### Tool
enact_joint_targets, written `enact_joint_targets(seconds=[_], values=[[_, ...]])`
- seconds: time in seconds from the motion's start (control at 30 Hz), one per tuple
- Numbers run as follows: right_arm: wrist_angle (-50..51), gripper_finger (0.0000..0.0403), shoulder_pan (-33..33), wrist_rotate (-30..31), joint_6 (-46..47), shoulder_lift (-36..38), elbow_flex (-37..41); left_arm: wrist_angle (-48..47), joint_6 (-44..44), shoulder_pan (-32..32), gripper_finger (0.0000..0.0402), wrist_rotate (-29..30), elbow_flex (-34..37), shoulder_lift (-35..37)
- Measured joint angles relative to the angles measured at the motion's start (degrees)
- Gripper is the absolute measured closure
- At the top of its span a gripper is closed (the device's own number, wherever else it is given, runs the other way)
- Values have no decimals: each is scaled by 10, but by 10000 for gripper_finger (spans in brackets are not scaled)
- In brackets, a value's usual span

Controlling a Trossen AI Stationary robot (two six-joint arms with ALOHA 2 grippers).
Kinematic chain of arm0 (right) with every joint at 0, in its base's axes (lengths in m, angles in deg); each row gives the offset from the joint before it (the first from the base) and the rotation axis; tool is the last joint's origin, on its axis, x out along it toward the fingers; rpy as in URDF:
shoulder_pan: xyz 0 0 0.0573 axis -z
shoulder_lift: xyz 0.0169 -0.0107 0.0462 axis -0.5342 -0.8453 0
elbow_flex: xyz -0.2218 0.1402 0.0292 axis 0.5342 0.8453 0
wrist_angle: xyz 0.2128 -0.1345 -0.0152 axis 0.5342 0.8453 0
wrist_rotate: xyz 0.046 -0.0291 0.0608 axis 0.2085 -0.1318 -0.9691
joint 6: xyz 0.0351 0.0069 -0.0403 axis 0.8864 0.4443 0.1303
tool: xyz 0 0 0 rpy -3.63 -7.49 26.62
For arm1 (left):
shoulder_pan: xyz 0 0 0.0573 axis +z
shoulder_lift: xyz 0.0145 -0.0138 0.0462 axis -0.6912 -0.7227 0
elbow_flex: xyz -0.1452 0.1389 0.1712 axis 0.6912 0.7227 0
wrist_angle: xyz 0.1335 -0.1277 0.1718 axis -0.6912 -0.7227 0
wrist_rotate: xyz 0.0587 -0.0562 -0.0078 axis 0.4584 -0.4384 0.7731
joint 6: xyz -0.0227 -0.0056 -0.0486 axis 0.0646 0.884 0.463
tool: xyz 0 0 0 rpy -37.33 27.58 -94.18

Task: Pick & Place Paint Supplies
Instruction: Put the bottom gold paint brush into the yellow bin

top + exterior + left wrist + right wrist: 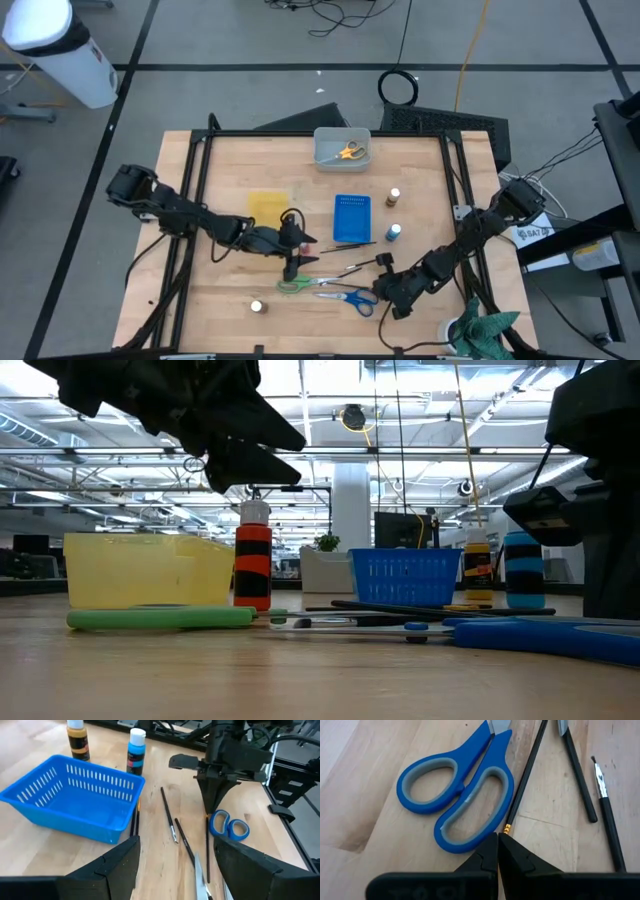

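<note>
Blue-handled scissors [457, 795] lie on the table near its front, and several thin dark brushes [170, 817] lie beside them. My right gripper [498, 845] is shut, slanting down, with its tips at one brush's end. My left gripper [175, 875] hovers open over the brushes and the blades of the green-handled scissors [298, 285], touching nothing. A red-and-black bottle [253, 555] stands under it. A brown bottle [395, 197] and a blue bottle [394, 232] stand right of the blue tray [351, 217]. A white-topped bottle [257, 307] stands near the front edge. Yellow scissors [350, 152] lie in the grey bin [325, 150]. My right gripper's shut fingertips [490, 852] come slanting down from the table's right. They stand right at the gold-marked end [506, 828] of a thin dark brush, which lies flat beside the blue scissors' handles. Whether they touch it I cannot tell.
A yellow tray [267, 207] lies left of the blue tray at mid-table. Black frame rails [200, 160] run along the table's left and right sides. A green cloth [485, 335] sits at the front right corner.
</note>
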Motion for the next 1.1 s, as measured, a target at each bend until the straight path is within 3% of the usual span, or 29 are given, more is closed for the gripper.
enact_joint_targets(seconds=[0.27, 0.5, 0.67, 0.87, 1.1], values=[[7, 403, 10, 3, -16, -1, 0, 5, -15, -36, 135, 0, -15, -52], [10, 403, 20, 3, -16, -1, 0, 8, -123, -50, 135, 20, -121, -169], [13, 403, 20, 5, 0, -1, 0, -47, -132, -61, 135, 11, -193, -226], [13, 403, 20, 5, 6, -1, 1, -160, -126, -78, 135, 22, -253, -243], [13, 403, 20, 6, 6, -1, 1, -168, -121, -84, 135, 28, -253, -245]])
